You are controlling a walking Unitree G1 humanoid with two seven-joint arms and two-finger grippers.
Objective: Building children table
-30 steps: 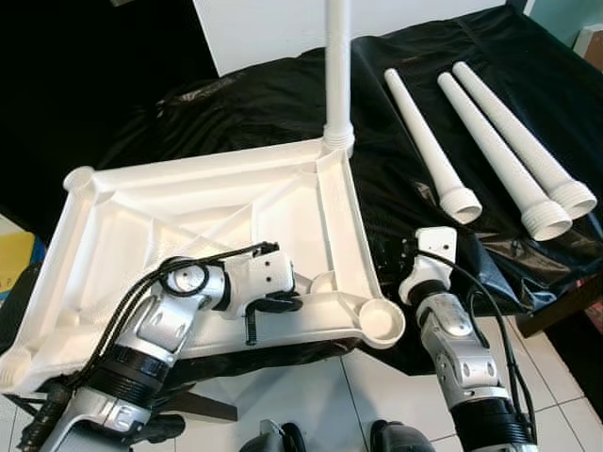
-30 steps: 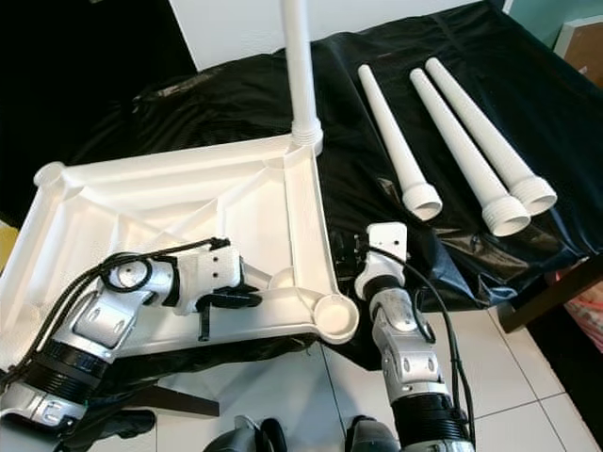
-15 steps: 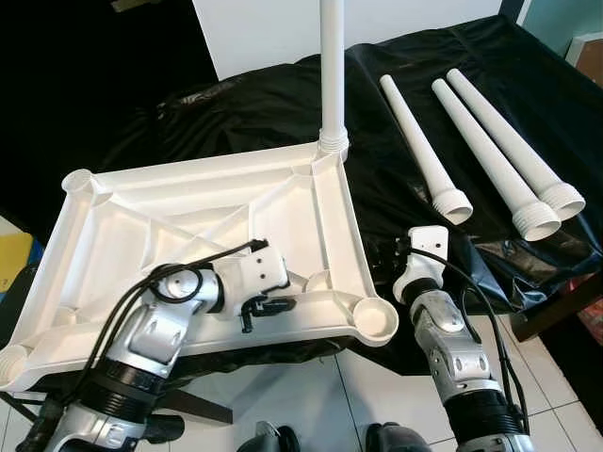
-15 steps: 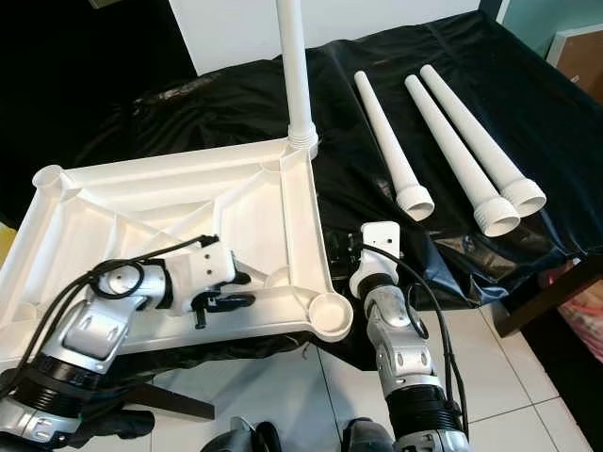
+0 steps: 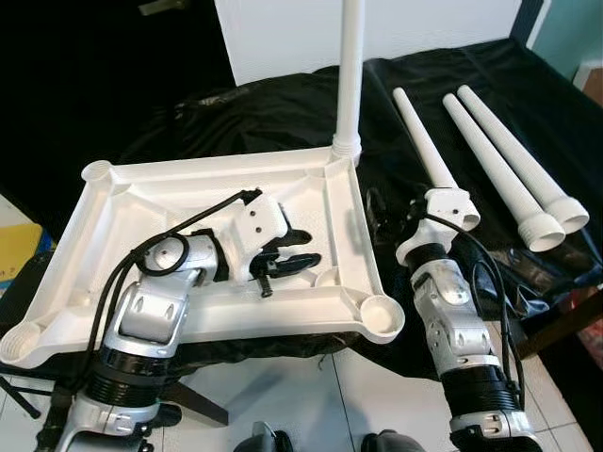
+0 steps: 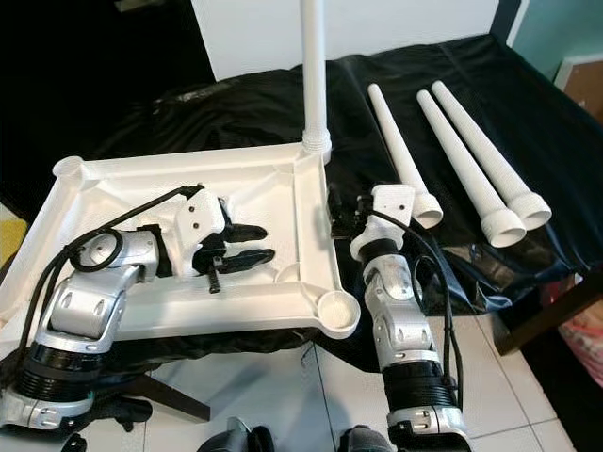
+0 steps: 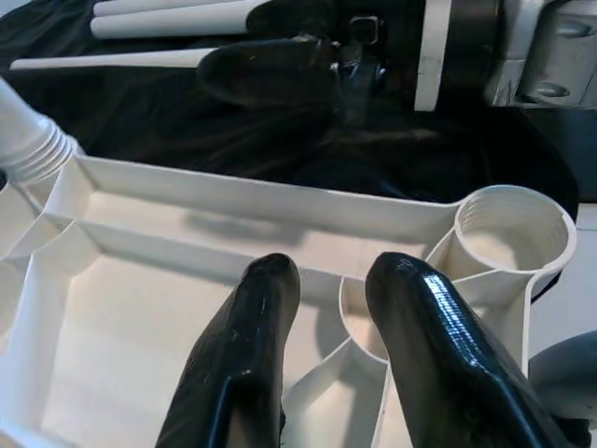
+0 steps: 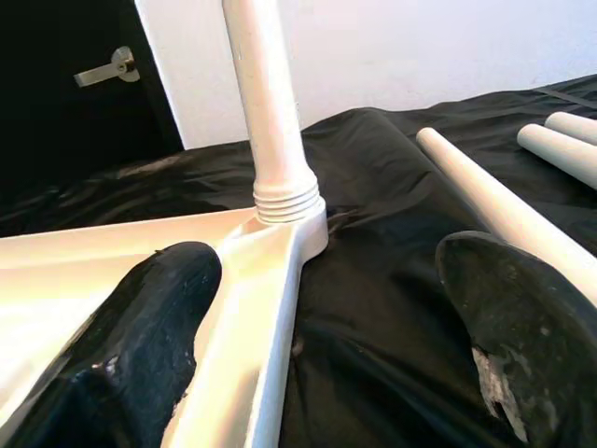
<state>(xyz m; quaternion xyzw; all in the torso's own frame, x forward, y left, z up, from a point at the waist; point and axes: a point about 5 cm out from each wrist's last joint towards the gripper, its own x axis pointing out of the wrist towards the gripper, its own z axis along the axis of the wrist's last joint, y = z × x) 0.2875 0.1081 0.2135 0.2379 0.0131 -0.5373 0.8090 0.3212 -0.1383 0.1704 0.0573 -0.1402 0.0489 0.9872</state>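
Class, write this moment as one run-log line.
left gripper: open over tabletop | right gripper: open beside tabletop edge | fitted leg: upright in corner socket | loose legs: three on black cover

upright leg point(image 5: 352, 66): top cut off | tabletop point(image 5: 57, 282): near-left corner left of left arm

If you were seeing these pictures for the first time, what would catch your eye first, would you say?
First, the white plastic tabletop lying upside down on black sheeting, with one white leg standing upright in its far right corner socket. Three loose white tapered legs lie side by side to its right. The left gripper hovers open over the tabletop's ribbed underside, while the right gripper is open beside its right rim.
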